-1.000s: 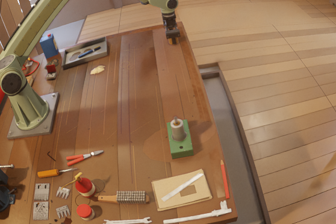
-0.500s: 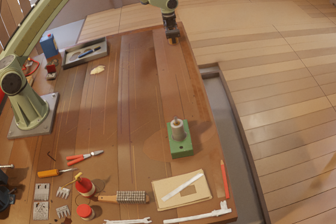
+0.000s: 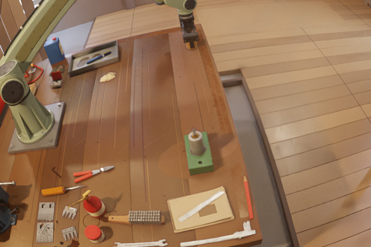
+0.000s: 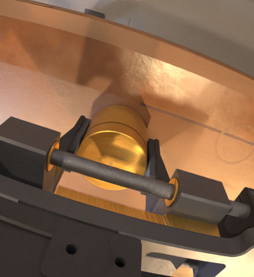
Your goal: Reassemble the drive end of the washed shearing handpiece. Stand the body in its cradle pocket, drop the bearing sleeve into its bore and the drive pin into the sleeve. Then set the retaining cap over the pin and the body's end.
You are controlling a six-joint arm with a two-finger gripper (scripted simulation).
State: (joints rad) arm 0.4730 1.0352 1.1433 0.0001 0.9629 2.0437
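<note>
The brass retaining cap (image 4: 114, 144) stands on the bench near its far right corner, and my gripper (image 3: 190, 43) is closed around its sides there. In the side camera only a sliver of the cap (image 3: 191, 45) shows below the fingers. The grey handpiece body (image 3: 196, 142) stands upright in the green cradle (image 3: 198, 152) at the bench's near right. A sleeve rim and the drive pin (image 3: 193, 131) stick up from the body's top. The wrist camera shows the cap's domed face between my gripper (image 4: 114, 147) fingers, behind a guide rod.
The bench's right edge runs just beside the cap, with a grey channel (image 3: 252, 155) below it. A grey tray (image 3: 94, 57) and a blue can (image 3: 54, 50) sit far left. Pliers (image 3: 92, 172), a brush (image 3: 139, 217), red pots and a pencil (image 3: 248, 197) lie along the near edge.
</note>
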